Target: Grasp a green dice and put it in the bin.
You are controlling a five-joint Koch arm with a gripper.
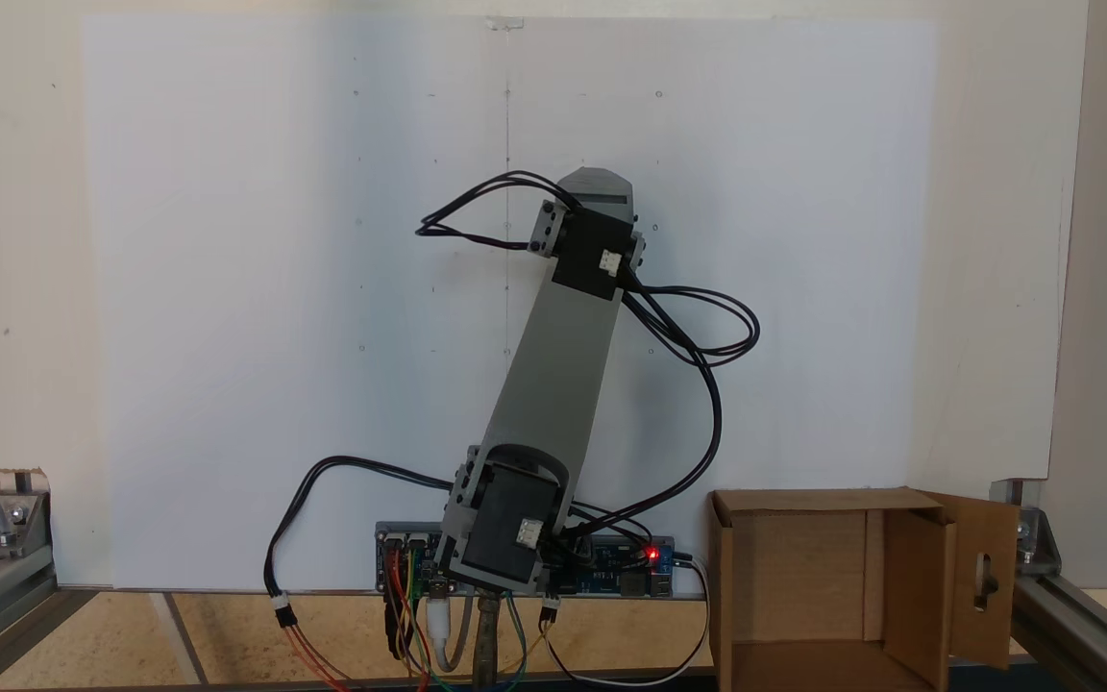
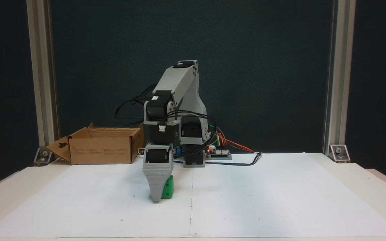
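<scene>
From the fixed view that looks down over the base, I see my arm (image 1: 553, 384) folded forward: the grey forearm link starts at the elbow motor near the bottom edge and leans up and to the right, ending at the wrist motor. Black cables (image 1: 707, 336) loop out on both sides of it. The controller board (image 1: 611, 567) sits behind the base with a red light on. The bin (image 1: 861, 596) stands at the lower right of this view, open side toward the camera, its flap with the keyhole cut-out swung out on the right. The white sheet (image 1: 227, 288) covers the table beyond the arm.

From the fixed view facing the arm across the table, I see the forearm link slanting forward and down from the elbow, the wrist dropping straight down, and the gripper (image 2: 157, 197) pointing at the white sheet with its ribbed grey jaw toward me. The green dice (image 2: 168, 189) rests on the sheet, touching the right side of that jaw and partly hidden behind it. Only one jaw shows, so I cannot tell whether the gripper grips the dice or stands apart. The bin (image 2: 102, 150) sits well apart, at the back left of this view.
</scene>
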